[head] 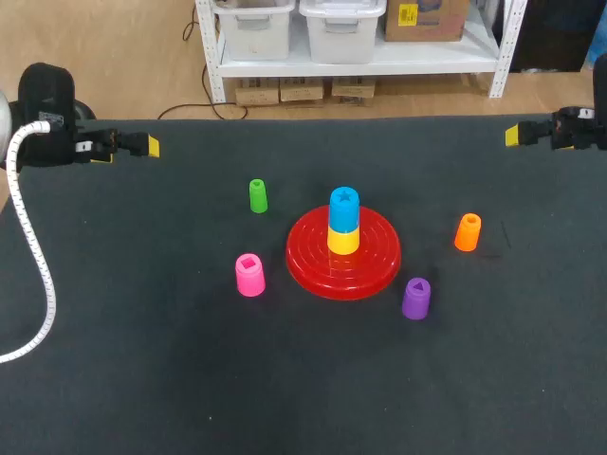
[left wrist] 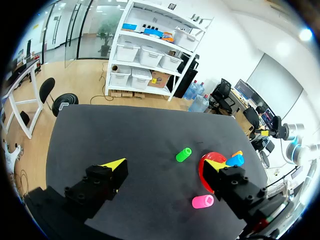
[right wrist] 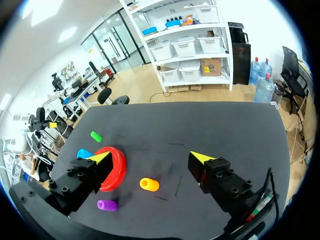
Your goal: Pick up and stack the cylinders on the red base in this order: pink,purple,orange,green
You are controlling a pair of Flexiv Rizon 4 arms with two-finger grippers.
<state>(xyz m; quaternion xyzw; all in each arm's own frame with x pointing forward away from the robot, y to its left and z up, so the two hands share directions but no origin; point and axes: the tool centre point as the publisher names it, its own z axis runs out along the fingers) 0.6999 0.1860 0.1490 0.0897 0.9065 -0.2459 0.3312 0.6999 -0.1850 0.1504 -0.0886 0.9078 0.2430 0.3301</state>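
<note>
The red base (head: 343, 261) lies mid-table with a yellow cylinder (head: 343, 240) and a blue one (head: 343, 204) stacked on it. Four cylinders stand loose on the black mat: pink (head: 249, 275) front left of the base, green (head: 258, 195) back left, orange (head: 467, 232) to the right, purple (head: 415, 298) front right. My left gripper (head: 148, 146) hovers at the far left back, open and empty (left wrist: 165, 167); ahead of it lie the green cylinder (left wrist: 184, 154) and the pink cylinder (left wrist: 202, 201). My right gripper (head: 513, 135) sits at the far right back, open and empty (right wrist: 152, 157), with the orange cylinder (right wrist: 148, 184) and the purple cylinder (right wrist: 107, 205) ahead.
A white cable (head: 33, 256) hangs from my left arm over the mat's left side. The black mat (head: 171, 379) covers the whole table. The red base (right wrist: 117, 167) is partly hidden behind one right finger in the right wrist view.
</note>
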